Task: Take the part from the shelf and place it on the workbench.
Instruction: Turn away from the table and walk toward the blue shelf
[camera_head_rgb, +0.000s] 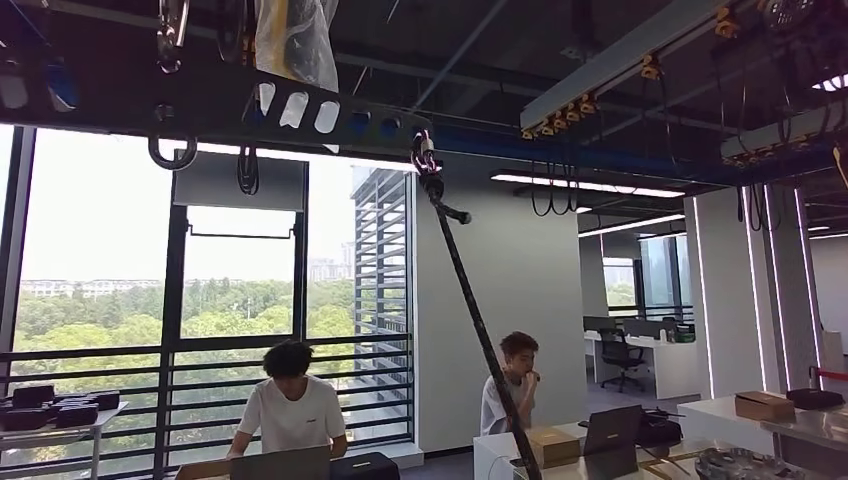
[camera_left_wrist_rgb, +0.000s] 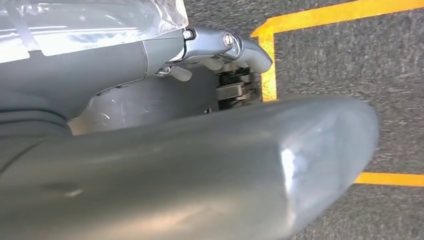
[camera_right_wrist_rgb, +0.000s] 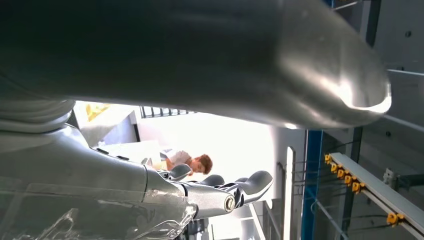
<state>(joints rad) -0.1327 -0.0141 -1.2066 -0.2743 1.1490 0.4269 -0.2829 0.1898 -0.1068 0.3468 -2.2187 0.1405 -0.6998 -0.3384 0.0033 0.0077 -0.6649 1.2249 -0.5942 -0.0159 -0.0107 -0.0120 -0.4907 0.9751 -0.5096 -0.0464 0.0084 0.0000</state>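
My left hand (camera_left_wrist_rgb: 200, 165) hangs over dark grey carpet in the left wrist view. Its thick grey thumb lies across the foreground, and its fingers (camera_left_wrist_rgb: 227, 45) stretch out with nothing in them. In the right wrist view my right hand (camera_right_wrist_rgb: 200, 65) points up toward the ceiling and a bright window. Its fingers (camera_right_wrist_rgb: 235, 190) are loosely extended and apart, and they hold nothing. Clear plastic wrap covers both wrists.
The head view looks high into an office. Two people (camera_head_rgb: 292, 405) (camera_head_rgb: 512, 385) sit at desks with laptops and a cardboard box (camera_head_rgb: 552, 445). A black pole (camera_head_rgb: 470, 300) slants down from the ceiling rig. A side table (camera_head_rgb: 60, 415) stands left. Yellow tape (camera_left_wrist_rgb: 320, 12) marks the floor.
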